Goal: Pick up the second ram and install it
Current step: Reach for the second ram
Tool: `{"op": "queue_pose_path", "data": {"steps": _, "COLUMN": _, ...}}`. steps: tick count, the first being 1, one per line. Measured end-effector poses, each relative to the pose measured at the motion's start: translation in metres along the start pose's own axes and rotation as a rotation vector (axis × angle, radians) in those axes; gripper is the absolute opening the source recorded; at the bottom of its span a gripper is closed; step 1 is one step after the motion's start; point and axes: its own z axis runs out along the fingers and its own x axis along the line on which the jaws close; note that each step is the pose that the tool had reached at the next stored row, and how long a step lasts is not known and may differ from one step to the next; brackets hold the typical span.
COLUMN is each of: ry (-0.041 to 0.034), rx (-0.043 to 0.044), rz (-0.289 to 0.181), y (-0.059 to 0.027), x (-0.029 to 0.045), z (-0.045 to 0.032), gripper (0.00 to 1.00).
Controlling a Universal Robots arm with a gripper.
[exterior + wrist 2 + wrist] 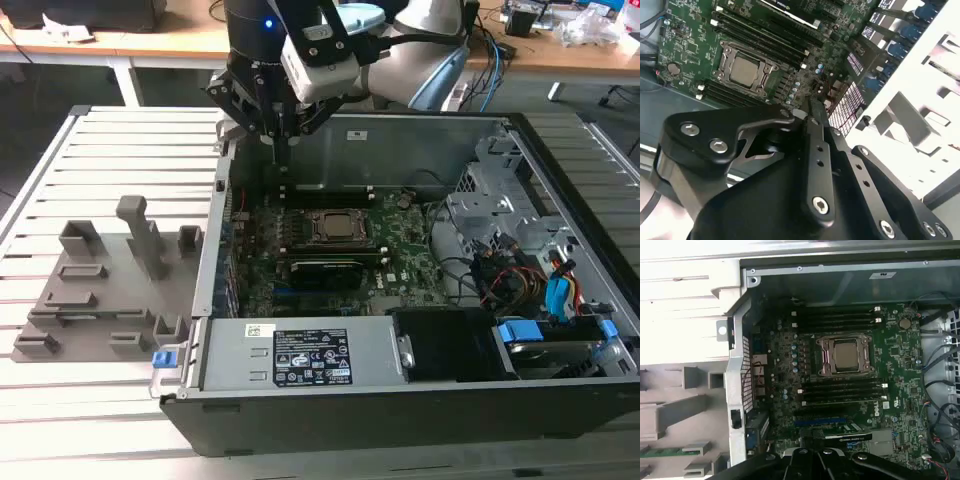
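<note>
Found the claw (281, 140) closed up, fingertips (815, 130) pressed together in the second wrist view, with nothing gripped. Recorded it, in the exterior view, pointing straight down above the far left corner of the open computer case (400, 140), over the far edge of the motherboard (410, 250) and clear of the board. Noted the processor socket (330, 226) just nearer than the claw, flanked on both sides by dark memory slots (840, 315) in the first wrist view. Could not judge the filling of those slots. Located the second ram (657, 451) outside the case, held in the grey holder tray (75, 335), well apart from the claw. Logged the tray resting on the slatted white surface (120, 150), on the exterior view's left of the case and just beside its wall.
</note>
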Motion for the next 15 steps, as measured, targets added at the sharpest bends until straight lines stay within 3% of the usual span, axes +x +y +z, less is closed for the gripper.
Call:
{"op": "queue_pose_path", "data": {"steps": 1, "ry": 0.0001, "rx": 0.0001, "rz": 0.0, "y": -0.0001, "x": 0.001, "z": -0.0001, "gripper": 0.11}}
{"op": "queue_pose_path", "data": {"steps": 5, "ry": -0.0005, "rx": -0.0001, "rz": 0.0, "y": -0.0019, "x": 0.0258, "z": -0.0007, "gripper": 0.11}}
{"op": "queue_pose_path", "data": {"steps": 9, "ry": -0.0005, "rx": 0.0, "rz": 0.0, "y": -0.0029, "x": 0.0423, "z": -0.0008, "gripper": 0.11}}
{"op": "queue_pose_path", "data": {"steps": 15, "ry": -0.0004, "rx": 0.0, "rz": 0.0, "y": -0.0017, "x": 0.0577, "z": -0.0004, "gripper": 0.11}}
